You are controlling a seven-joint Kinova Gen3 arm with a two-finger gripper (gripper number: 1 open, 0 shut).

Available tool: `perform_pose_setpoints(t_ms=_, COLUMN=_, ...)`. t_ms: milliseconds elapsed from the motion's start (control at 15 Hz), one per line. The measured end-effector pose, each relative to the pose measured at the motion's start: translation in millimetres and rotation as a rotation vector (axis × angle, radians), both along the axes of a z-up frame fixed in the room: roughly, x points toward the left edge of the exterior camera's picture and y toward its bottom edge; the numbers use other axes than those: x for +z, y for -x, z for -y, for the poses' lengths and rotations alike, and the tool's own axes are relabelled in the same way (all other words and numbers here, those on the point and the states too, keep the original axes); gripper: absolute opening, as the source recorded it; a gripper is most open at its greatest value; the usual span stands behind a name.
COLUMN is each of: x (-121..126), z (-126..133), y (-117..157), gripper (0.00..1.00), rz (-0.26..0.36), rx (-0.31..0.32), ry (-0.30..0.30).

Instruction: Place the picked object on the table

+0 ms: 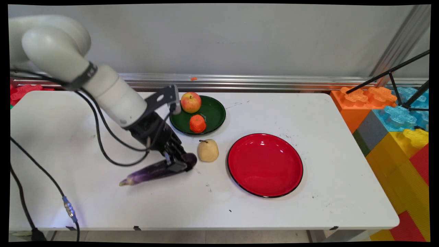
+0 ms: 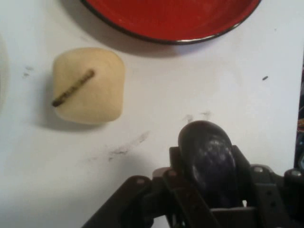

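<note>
The tool (image 1: 178,164) sits at lower centre-left of the main view, its fingers closed around the thick end of the eggplant (image 1: 151,172), which is held up above the table (image 1: 103,206). Current step, as judged: grasp secured, lift done. Carrying it calls for clearance from the pear (image 1: 208,150) just right. Right of that lies the red plate (image 1: 265,165); toward upper centre, the green plate (image 1: 212,113) carries an apple (image 1: 191,102) and an orange fruit (image 1: 197,124).
</note>
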State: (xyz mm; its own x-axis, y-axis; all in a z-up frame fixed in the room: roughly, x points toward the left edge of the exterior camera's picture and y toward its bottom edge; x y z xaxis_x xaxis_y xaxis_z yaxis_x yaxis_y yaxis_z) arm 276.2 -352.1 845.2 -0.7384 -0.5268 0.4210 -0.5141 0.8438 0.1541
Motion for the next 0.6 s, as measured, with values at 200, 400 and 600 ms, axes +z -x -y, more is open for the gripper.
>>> perform_pose_setpoints(t_ms=200, x=-26, z=-5, y=7, gripper=0.00, rz=-0.008, rx=-0.007, ry=-0.009)
perform_pose_setpoints(t_ms=400, x=-47, z=-7, y=12, gripper=0.00, rz=-0.015, rx=-0.011, ry=-0.010)
perform_pose_setpoints(t_ms=600, x=-61, z=-6, y=14, gripper=0.00, rz=-0.018, rx=-0.015, ry=-0.005)
